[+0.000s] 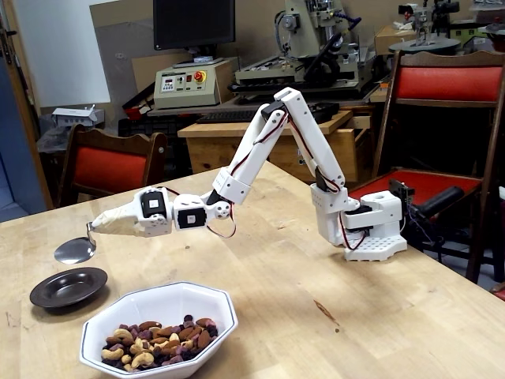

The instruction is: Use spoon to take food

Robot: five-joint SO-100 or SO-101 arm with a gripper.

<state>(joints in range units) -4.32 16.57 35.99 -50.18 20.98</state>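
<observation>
The spoon (75, 250) is a shiny silver one, and its bowl hangs low over the table just behind a small dark plate (69, 287) with nothing in it. My gripper (96, 224), its fingers wrapped in pale tape, is shut on the spoon's thin bent handle, with the white arm stretched out to the left. The food (158, 338), a mix of cashews, brown nuts and dark dried fruit, lies in a white octagonal bowl (215, 304) at the front edge, below and to the right of the spoon.
The arm's base (369, 229) stands at the right on the wooden table (331, 316). Red chairs stand behind the table at left (106, 167) and right (446, 83). Workshop machines and a monitor fill the background.
</observation>
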